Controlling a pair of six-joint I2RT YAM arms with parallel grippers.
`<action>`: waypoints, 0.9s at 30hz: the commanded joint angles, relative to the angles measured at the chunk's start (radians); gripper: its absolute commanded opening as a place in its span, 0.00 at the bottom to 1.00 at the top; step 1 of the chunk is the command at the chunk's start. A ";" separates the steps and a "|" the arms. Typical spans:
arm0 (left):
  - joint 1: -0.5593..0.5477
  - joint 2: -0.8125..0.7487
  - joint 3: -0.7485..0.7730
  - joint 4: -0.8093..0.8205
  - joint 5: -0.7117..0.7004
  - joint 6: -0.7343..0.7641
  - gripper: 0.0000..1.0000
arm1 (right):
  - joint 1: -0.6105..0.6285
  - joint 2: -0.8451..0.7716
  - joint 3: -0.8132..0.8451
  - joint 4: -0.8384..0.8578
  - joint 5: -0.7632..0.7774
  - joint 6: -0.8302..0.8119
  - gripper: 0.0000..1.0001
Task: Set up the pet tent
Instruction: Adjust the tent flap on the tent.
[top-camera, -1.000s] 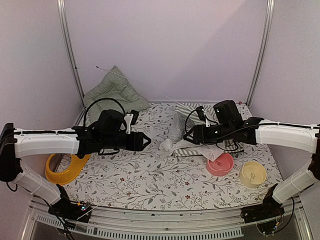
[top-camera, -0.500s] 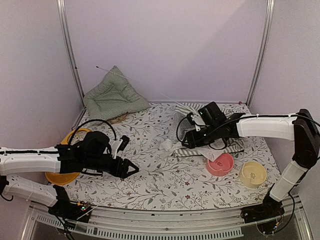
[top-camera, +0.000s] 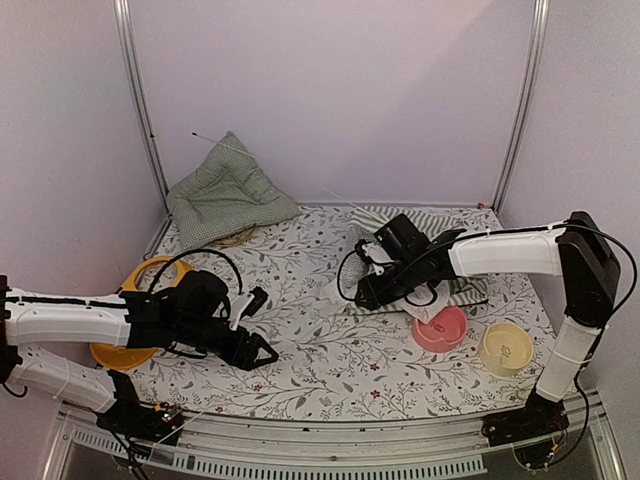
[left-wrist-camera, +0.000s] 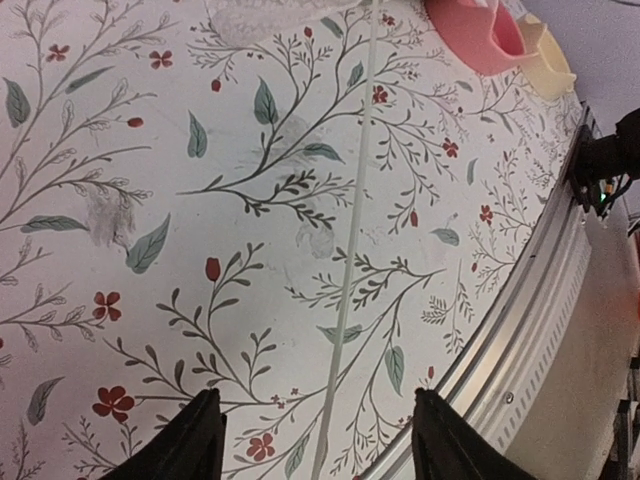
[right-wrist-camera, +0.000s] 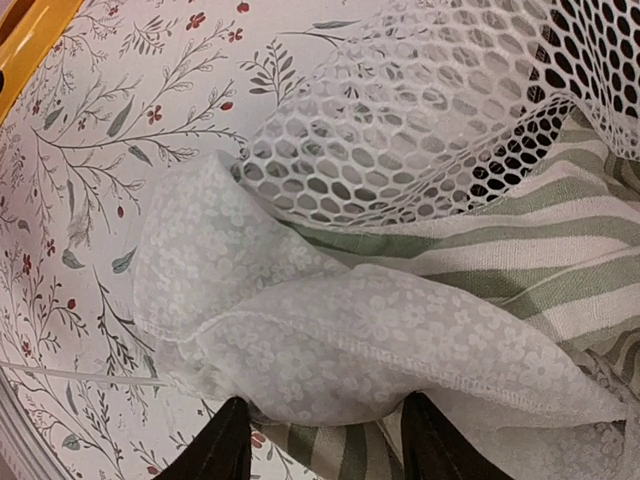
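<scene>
The enclosure had pale lilac walls, and the surface was covered by a white cloth printed with leaf and flower sprigs, with a metal rail along its near edge. The pet tent lay collapsed in a heap toward the far right of the surface, not erected, with its green-and-white striped cloth partly under the right arm. In the right wrist view its white mesh panel was bunched over the stripes, and a fold of white flowered fabric lay in front of them. The right end effector was low over that fold with its fingers apart. The fabric sat just ahead of the tips, and no grip on it could be confirmed. The left end effector hung over the near left part of the surface, well apart from the heap, with its fingers apart and nothing held. A thin white pole lay flat on the cloth and ran in line with the gap between the fingers. A green checked cushion leaned in the far left corner. An orange bowl stood at the left edge, partly hidden by the left arm. A pink bowl sat just beside the near side of the heap, with a cream bowl near it toward the right edge.
</scene>
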 joint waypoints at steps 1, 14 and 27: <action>-0.014 0.025 0.022 -0.027 0.007 0.029 0.63 | 0.001 0.012 0.065 -0.030 0.083 0.004 0.45; -0.018 0.082 0.059 -0.040 0.001 0.046 0.37 | 0.001 -0.041 0.063 -0.043 0.115 0.030 0.00; -0.017 0.106 0.072 -0.057 -0.031 0.041 0.00 | -0.012 -0.197 0.064 -0.090 0.204 0.086 0.00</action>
